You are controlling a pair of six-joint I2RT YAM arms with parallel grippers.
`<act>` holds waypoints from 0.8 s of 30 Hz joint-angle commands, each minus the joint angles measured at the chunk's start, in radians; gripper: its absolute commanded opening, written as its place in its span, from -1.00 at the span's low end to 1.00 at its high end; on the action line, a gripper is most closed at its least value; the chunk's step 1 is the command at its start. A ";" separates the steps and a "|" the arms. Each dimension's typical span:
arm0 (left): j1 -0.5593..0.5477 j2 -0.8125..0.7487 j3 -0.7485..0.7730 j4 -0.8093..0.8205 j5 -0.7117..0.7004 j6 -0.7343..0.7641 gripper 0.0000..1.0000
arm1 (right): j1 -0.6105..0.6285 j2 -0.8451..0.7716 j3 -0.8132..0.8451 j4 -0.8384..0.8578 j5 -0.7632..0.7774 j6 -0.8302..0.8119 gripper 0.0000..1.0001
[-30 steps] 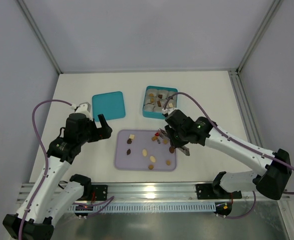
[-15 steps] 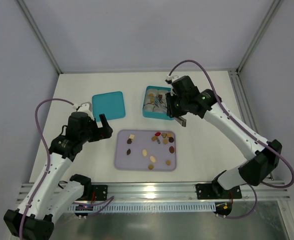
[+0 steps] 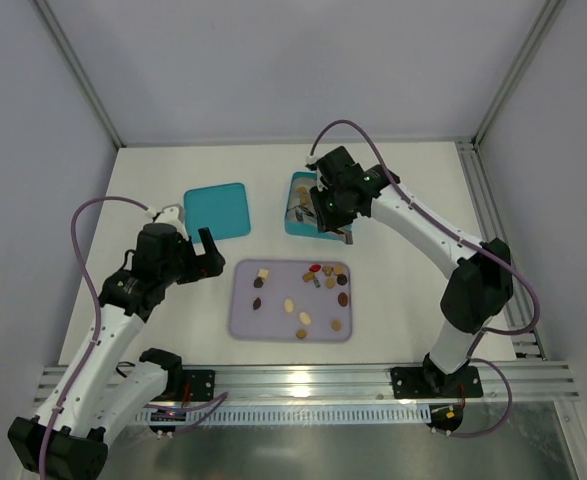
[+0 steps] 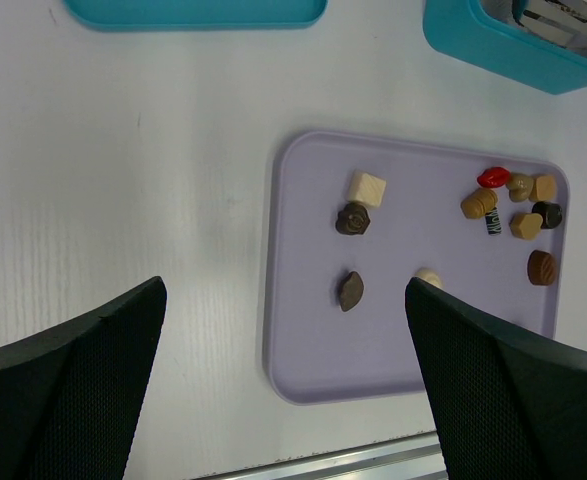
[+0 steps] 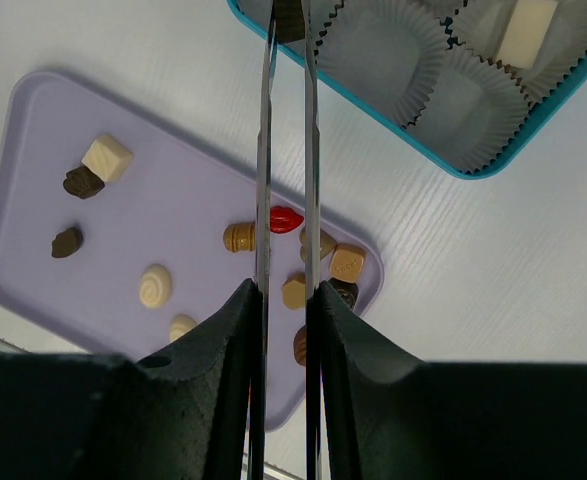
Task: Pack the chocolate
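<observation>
Right wrist view: my right gripper (image 5: 289, 30) is pinching a dark chocolate (image 5: 291, 18) at its fingertips, hanging over the teal box (image 5: 453, 168) edge. My left gripper (image 4: 285, 288) is standing spread wide just left of the purple tray (image 4: 303, 370), where the other chocolates (image 4: 352, 218) are lying scattered.

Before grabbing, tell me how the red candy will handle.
The red candy looks tiny, so probably light. Its glossy, rounded surface may slip between jaws. On the smooth tray it would likely slide, nudging the tan candy beside it.
</observation>
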 commanded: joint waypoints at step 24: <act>-0.003 0.006 0.013 0.012 -0.026 0.001 1.00 | -0.035 0.122 0.092 0.069 -0.053 -0.016 -0.45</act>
